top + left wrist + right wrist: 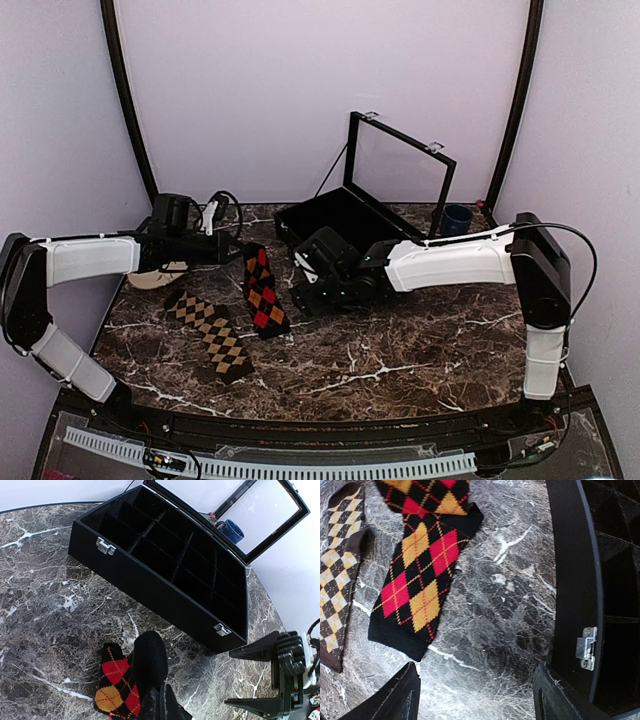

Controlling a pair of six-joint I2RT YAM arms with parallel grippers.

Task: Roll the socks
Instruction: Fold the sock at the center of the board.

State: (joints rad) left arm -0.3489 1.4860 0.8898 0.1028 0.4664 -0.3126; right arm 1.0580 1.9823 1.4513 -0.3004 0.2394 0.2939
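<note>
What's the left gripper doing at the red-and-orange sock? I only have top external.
Observer: In the left wrist view, the left gripper is shut on the red-and-orange sock, pinching its raised black end.
Operator: Roll started?
Observer: Barely. The right wrist view shows that end folded over onto the sock, and the rest lies flat.
Operator: Right gripper?
Observer: The right gripper is open and empty. It sits over bare marble tabletop, between the sock's cuff and the black box.
</note>
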